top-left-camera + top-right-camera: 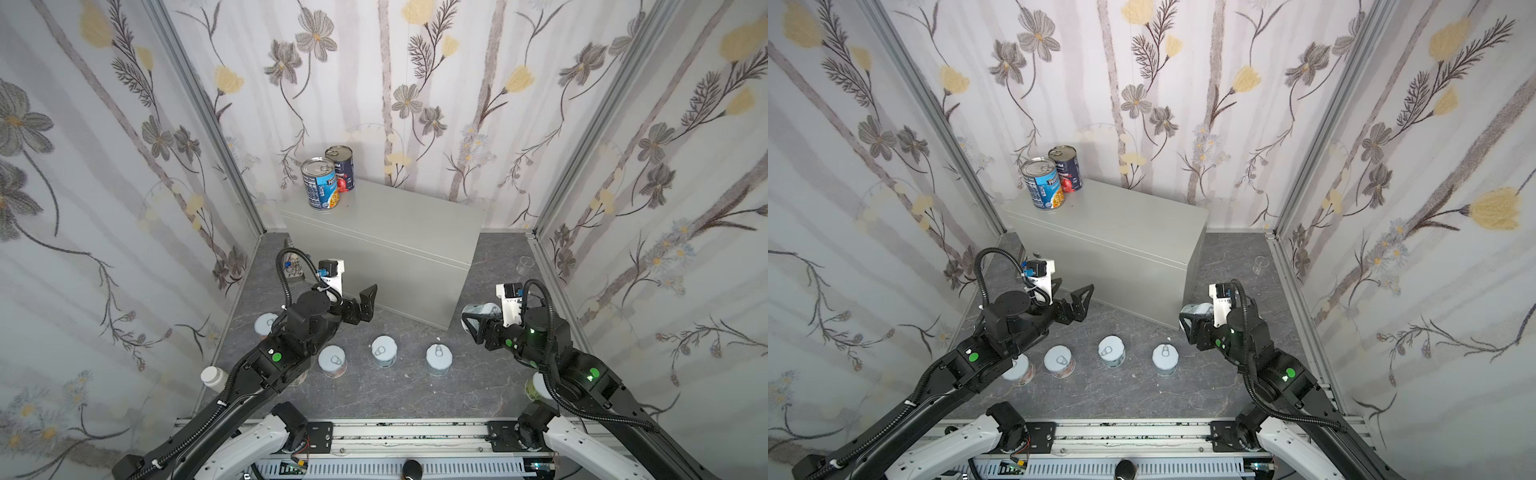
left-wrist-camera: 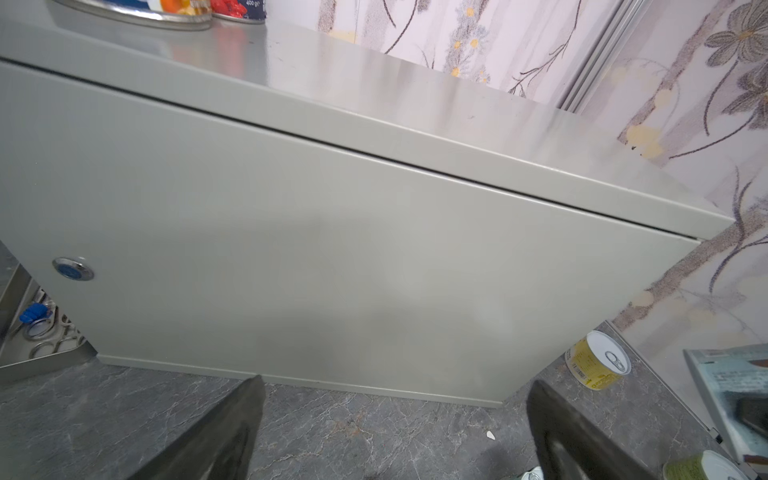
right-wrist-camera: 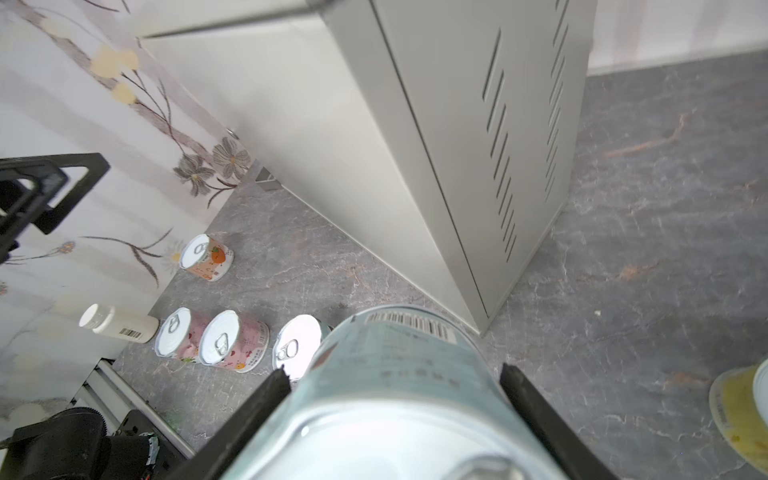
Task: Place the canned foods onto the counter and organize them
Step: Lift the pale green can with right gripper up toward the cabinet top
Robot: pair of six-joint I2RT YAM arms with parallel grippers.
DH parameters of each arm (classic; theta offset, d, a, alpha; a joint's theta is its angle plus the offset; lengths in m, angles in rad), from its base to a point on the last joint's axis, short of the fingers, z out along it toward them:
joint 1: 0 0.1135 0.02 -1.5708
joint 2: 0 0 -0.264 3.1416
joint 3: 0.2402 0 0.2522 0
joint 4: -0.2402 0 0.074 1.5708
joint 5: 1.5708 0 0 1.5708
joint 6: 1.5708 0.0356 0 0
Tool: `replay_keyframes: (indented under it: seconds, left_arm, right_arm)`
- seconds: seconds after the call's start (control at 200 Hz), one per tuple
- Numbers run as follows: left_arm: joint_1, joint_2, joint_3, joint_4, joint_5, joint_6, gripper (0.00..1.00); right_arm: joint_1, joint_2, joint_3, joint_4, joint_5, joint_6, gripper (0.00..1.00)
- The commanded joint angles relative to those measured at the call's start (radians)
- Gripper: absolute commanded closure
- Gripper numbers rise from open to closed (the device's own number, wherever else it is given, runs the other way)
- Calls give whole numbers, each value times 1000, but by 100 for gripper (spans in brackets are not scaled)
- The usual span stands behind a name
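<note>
The right end effector (image 3: 395,376) pinches a short pale-blue can (image 3: 399,361) by its sides, lid toward the wrist camera, just beside the right front corner of the grey cabinet (image 3: 415,145). The left end effector (image 2: 395,419) is spread wide and empty (it faces the cabinet's front). A blue-label tall can (image 1: 321,185) and a navy-red tall can (image 1: 341,168) stand close together on top of the grey cabinet, at its left end. Four short cans (image 1: 384,351) stand in a row on the floor (image 1: 407,399) between the arms.
</note>
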Motion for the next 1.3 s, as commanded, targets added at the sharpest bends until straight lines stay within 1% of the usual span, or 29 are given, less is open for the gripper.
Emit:
replay_keyframes:
  seconds: [0.0, 0.225, 0.445, 0.555, 0.649, 0.769, 0.994, 1.124, 1.194, 1.294]
  left_arm:
    - [0, 20, 61, -54, -25, 40, 0]
    - [-1, 58, 188, -135, -47, 79, 0]
    - [-1, 97, 269, -171, -61, 101, 0]
    - [-2, 102, 276, -175, -67, 107, 0]
    - [-2, 107, 271, -176, -68, 108, 0]
    - [-6, 120, 268, -176, -38, 95, 0]
    - [-14, 147, 269, -174, -36, 100, 0]
    - [-15, 165, 257, -169, -28, 97, 0]
    - [-16, 179, 246, -166, -27, 97, 0]
    - [-18, 190, 236, -162, -23, 98, 0]
  right_arm:
    - [1, 11, 83, -22, -34, -108, 49]
    - [1, 46, 245, -123, -44, -198, 49]
    - [-1, 148, 428, -180, 19, -267, 49]
    - [0, 213, 502, -194, 36, -301, 49]
    - [-1, 272, 565, -193, 37, -328, 52]
    - [0, 356, 655, -206, 45, -362, 52]
    - [0, 527, 856, -263, 54, -436, 51]
    - [-2, 645, 965, -323, 94, -488, 51]
    - [-3, 703, 1015, -352, 116, -497, 52]
    - [-4, 761, 1059, -365, 97, -499, 53]
